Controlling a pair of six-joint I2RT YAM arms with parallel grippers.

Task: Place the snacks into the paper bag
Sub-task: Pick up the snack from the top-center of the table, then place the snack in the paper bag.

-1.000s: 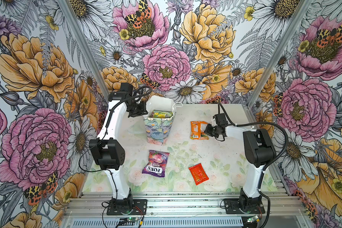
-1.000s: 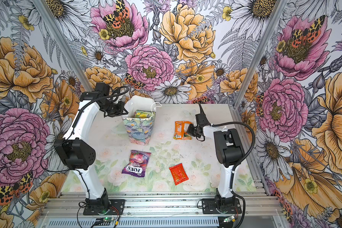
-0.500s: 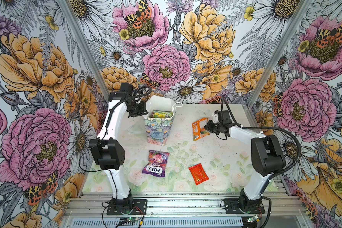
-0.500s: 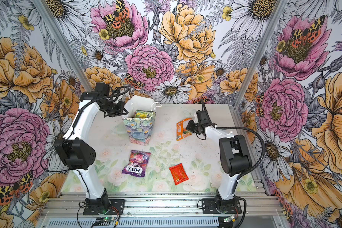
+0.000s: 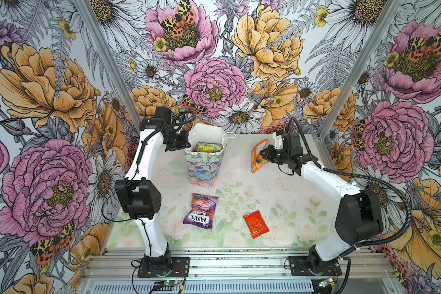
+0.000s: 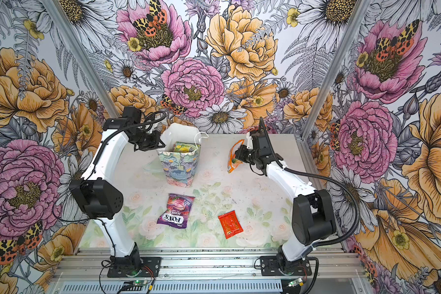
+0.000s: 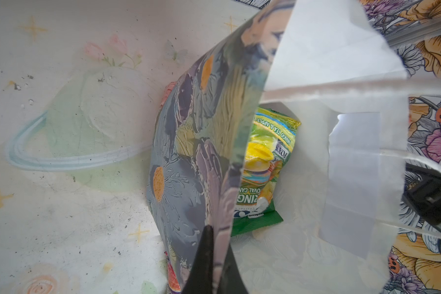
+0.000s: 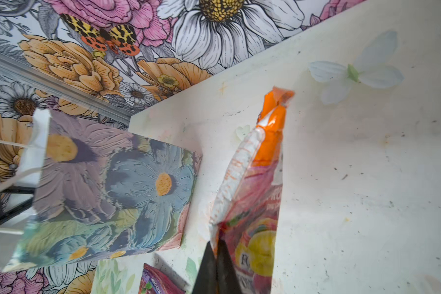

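Both top views show you the paper bag (image 5: pixel 204 168) standing upright at the rear of the desk (image 5: pixel 285 193), mouth open, on the left arm's side. Your left hand (image 5: pixel 187 147) is closed tight on the bag's rim on that side. The left wrist view confirms the printed wall pinched between its fingers (image 7: pixel 201 267). A green packet (image 7: pixel 262 163) lies inside the bag, its top edge visible in both top views. Your right hand (image 5: pixel 262 154) is closed on the orange packet (image 5: pixel 256 157), which hangs on edge beside the bag and well apart from it. The right wrist view shows the fingers (image 8: pixel 206 267) clamping one side edge of the packet. You cannot tell whether its lower end touches the desk. Two more packets lie flat toward the front: a purple FOX'S packet (image 5: pixel 200 211) in front of the bag, and a small red packet (image 5: pixel 256 224) near it, on the right arm's side.
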